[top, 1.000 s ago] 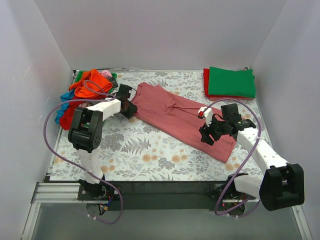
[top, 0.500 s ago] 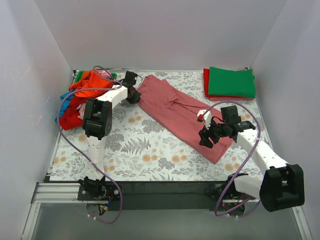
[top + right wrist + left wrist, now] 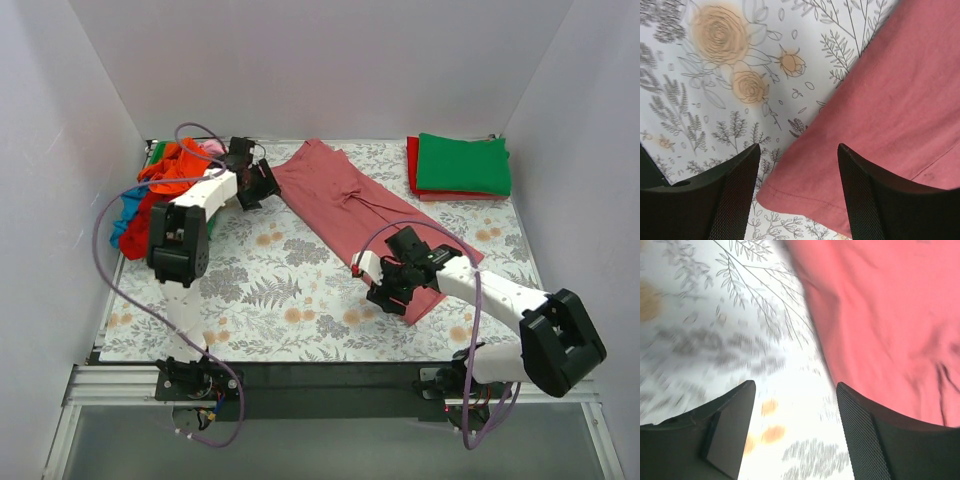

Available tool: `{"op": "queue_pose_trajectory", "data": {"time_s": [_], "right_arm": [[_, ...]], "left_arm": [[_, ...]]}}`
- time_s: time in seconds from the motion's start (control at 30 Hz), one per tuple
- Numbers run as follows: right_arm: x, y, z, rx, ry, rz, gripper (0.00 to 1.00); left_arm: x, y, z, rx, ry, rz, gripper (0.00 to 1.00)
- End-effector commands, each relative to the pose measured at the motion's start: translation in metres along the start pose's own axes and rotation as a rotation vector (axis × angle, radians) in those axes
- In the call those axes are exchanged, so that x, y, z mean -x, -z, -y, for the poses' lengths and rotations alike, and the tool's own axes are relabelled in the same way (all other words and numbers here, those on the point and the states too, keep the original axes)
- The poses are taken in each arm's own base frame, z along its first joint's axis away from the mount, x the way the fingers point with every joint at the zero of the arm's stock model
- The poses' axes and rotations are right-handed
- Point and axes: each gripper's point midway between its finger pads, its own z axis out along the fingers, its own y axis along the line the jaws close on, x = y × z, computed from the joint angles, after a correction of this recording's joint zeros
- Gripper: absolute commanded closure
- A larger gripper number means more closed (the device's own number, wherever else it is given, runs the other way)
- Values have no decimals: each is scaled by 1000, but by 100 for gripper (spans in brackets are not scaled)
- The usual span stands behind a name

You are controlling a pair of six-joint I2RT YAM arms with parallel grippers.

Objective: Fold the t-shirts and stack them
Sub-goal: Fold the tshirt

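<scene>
Surface (image 3: 250, 290): carries the shirt flat for our folding.
Rose t-shirt (image 3: 350, 205): diagonal mid-surface, narrowed to a strip.
Folded stack (image 3: 462, 165): far right corner, our likely destination.
Left gripper (image 3: 795, 390): open, empty, beside the shirt's edge.
Right gripper (image 3: 799, 150): open over the hem, poised to pinch.

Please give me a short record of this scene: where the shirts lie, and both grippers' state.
spread shirt: dusty-rose t-shirt, diagonal on the floral covering
folded stack: green t-shirt on red t-shirt, far right corner
unfolded pile: mixed colours, far left corner
left gripper: open, empty, beside the rose shirt's far end
right gripper: open, empty, over its near hem
</scene>
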Motion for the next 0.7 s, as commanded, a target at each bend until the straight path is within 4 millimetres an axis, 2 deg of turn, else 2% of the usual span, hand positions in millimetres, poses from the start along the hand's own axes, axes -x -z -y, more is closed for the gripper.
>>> {"op": "queue_pose_trajectory", "data": {"time_s": [0.0, 0.03, 0.07, 0.1, 0.13, 0.17, 0.2, 0.23, 0.27, 0.3, 0.33, 0.37, 0.4, 0.47, 0.53, 0.67], "right_arm": [[-2, -4, 28, -179, -37, -107, 30], [-2, -5, 31, -194, -45, -118, 30], [-1, -7, 33, -205, -50, -121, 30], [-7, -7, 40, -246, -65, -152, 31], [-9, -7, 43, -261, -68, -161, 32], [-10, -7, 44, -273, -69, -164, 32], [-12, -10, 43, -264, -77, -172, 38], [-13, -12, 40, -250, -77, -177, 42], [-15, -15, 37, -232, -80, -182, 47], [-19, -20, 28, -185, -84, -197, 56], [-20, -22, 23, -162, -88, -203, 63], [-19, -25, 15, -125, -83, -202, 69], [-17, -28, 3, -67, -81, -197, 83], [-6, -29, -13, -2, -52, -178, 92], [13, -28, -38, 108, -7, -132, 97], [42, -30, -76, 245, 92, -109, 98]], "left_arm": [[49, 102, 27, -103, -131, 273, 35], [59, 145, 34, -140, -140, 354, 34], [56, 160, 33, -153, -152, 379, 31], [42, 161, 18, -141, -158, 374, 30], [47, 207, 25, -193, -164, 465, 27], [38, 216, 23, -218, -172, 470, 25], [34, 231, 22, -256, -184, 496, 23], [12, 228, 14, -278, -203, 454, 23], [0, 257, 24, -368, -229, 471, 23], [-13, 263, 25, -403, -242, 451, 23], [-31, 258, 17, -411, -244, 413, 23], [-44, 282, 25, -493, -265, 423, 23], [-54, 286, 23, -514, -271, 409, 23], [-74, 298, 22, -573, -287, 392, 23], [-88, 326, 25, -644, -316, 419, 23], [-100, 339, 26, -670, -328, 392, 23]]}}
